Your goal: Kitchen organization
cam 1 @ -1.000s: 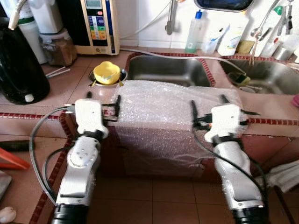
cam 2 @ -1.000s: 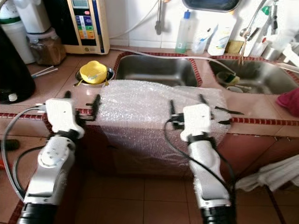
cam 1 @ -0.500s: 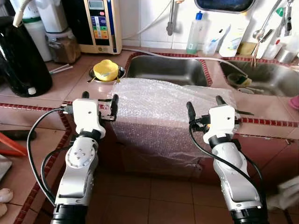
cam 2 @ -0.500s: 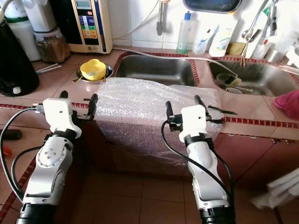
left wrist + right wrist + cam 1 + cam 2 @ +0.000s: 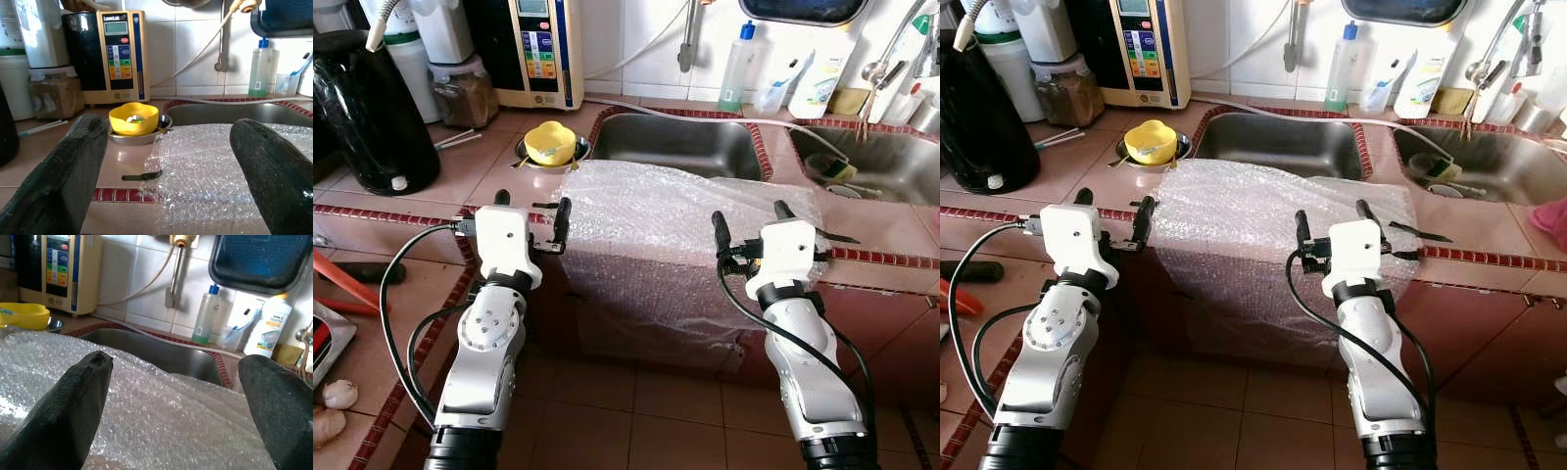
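Both sets of jaws stand apart, holding nothing. Left gripper (image 5: 530,208) is raised at the counter's front edge, at the left border of the bubble wrap sheet (image 5: 675,235); its inner finger (image 5: 562,217) sits just beside that border, though contact cannot be confirmed. Right gripper (image 5: 749,223) is raised at the same front edge near the sheet's right end, fingers spread over the wrap where it folds down.

Bubble wrap sheet lies flat on the tiled counter (image 5: 431,196) in front of the left sink basin (image 5: 677,145) and drapes down the counter face between the two arms. In the wrist views it spreads just ahead of and below the fingertips.

Yellow bowl (image 5: 549,145) rests in a steel dish just beyond the sheet's far left corner. Black kettle (image 5: 370,113) stands well left of the sheet.
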Controlling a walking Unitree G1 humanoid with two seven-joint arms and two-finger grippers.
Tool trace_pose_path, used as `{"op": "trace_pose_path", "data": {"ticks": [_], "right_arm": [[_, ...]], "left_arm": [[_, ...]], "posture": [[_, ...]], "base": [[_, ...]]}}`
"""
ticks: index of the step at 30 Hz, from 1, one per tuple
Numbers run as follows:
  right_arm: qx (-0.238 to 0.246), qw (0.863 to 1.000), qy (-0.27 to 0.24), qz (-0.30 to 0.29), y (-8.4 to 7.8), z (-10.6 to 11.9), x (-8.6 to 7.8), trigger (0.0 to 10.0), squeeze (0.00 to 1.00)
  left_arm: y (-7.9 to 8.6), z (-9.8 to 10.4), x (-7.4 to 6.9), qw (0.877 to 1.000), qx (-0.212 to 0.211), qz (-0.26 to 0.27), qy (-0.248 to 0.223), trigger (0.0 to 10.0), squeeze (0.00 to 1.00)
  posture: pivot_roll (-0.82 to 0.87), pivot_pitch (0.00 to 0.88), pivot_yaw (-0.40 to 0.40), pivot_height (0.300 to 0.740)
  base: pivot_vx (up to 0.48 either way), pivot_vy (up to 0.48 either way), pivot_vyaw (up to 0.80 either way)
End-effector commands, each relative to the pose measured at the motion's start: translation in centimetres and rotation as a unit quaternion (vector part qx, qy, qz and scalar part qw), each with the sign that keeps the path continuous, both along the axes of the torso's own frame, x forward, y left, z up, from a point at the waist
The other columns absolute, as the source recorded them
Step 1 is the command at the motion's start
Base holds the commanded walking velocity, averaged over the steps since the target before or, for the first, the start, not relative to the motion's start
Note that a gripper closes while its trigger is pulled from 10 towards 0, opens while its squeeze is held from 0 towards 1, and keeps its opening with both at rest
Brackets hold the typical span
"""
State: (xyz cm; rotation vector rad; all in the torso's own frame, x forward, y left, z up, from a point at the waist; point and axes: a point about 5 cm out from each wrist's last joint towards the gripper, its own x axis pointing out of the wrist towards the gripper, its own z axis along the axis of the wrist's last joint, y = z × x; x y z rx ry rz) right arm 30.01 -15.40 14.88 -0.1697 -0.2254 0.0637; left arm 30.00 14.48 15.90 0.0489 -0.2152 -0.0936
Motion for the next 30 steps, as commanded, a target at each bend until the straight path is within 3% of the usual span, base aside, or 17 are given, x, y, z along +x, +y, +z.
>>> {"op": "trace_pose_path", "data": {"ticks": [1, 6, 10, 16, 23, 27, 30], "right_arm": [[0.009, 1.0, 0.0, -0.017, -0.4, -0.1, -0.2, 10.0, 0.0], [0.017, 0.999, 0.002, -0.027, -0.2, -0.5, -0.8, 10.0, 0.0], [0.007, 1.0, -0.001, -0.027, -0.4, -0.4, -1.2, 10.0, 0.0], [-0.018, 0.999, -0.007, -0.043, -2.4, 0.2, -1.3, 10.0, 0.0], [-0.038, 0.999, 0.005, -0.028, -3.8, 0.5, -2.3, 10.0, 0.0], [-0.058, 0.997, 0.045, -0.036, -5.3, -1.1, -5.1, 10.0, 0.0], [-0.055, 0.996, 0.055, -0.04, -5.4, -1.6, -5.6, 10.0, 0.0]], "left_arm": [[-0.3, 0.0, 0.2, 1.0, 0.008, -0.015, 0.008, 10.0, 0.0], [-0.6, -0.1, 0.4, 0.999, 0.014, -0.032, 0.014, 10.0, 0.0], [-0.9, -0.2, 0.4, 0.999, 0.012, -0.036, 0.018, 10.0, 0.0], [-0.7, -0.4, 0.2, 0.999, 0.013, -0.026, 0.018, 10.0, 0.0], [1.2, -0.6, -0.8, 0.999, 0.024, 0.003, 0.022, 10.0, 0.0], [4.1, -2.3, -2.8, 0.997, 0.043, 0.048, 0.05, 10.0, 0.0], [4.1, -2.7, -3.1, 0.996, 0.042, 0.05, 0.056, 10.0, 0.0]], "posture": [[0.06, 0.0, 0.052, 0.74], [0.05, 0.0, 0.066, 0.74], [0.03, 0.0, 0.075, 0.74], [0.02, 0.0, 0.053, 0.74], [0.04, 0.0, 0.015, 0.74], [0.04, 0.0, 0.002, 0.74], [0.03, 0.0, 0.003, 0.74]], "base": [[0.0, 0.0, -0.8], [0.0, 0.0, -0.67], [0.0, 0.0, 0.0], [0.0, 0.0, 0.0], [0.0, 0.0, 0.0], [0.0, 0.0, 0.0], [0.0, 0.0, 0.0]]}}
